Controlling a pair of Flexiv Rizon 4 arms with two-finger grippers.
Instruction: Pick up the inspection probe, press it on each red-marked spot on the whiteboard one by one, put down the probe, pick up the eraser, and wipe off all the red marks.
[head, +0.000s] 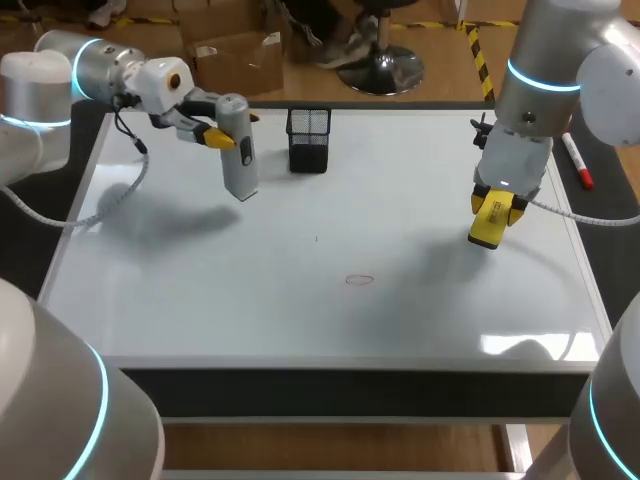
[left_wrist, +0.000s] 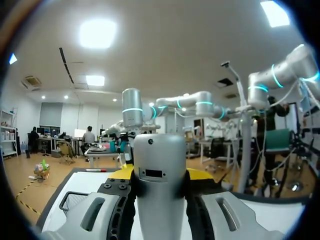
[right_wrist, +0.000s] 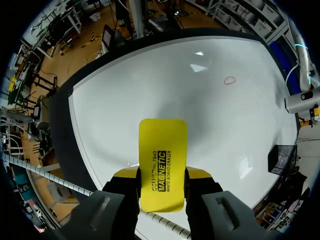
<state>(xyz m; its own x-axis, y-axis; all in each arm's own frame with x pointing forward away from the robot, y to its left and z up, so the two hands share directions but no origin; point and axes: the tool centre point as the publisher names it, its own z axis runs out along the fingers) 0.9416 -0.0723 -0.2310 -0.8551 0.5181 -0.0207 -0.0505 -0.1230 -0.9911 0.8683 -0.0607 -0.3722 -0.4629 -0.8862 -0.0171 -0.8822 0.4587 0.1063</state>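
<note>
left gripper (head: 222, 137) is clenching the grey probe (head: 238, 150) from both sides. it is holding the probe upright over the whiteboard (head: 420, 310) in the upper left of the frame, just beside the black mesh cup (head: 308, 140). right gripper (head: 492, 212) is gripping the yellow eraser (head: 487, 228) at the right of the frame, pointing it down toward the board.

progress, as a judgement: the probe is not yet put down, though the eraser is already in hand. one red ring (head: 360, 280) is showing at lower centre, well apart from both tools, so wiping is left. cannot tell whether probing is finished.

hard to make out: whether the probe's tip or the eraser is touching the board. the left wrist view is cutting off the probe's lower end.
</note>
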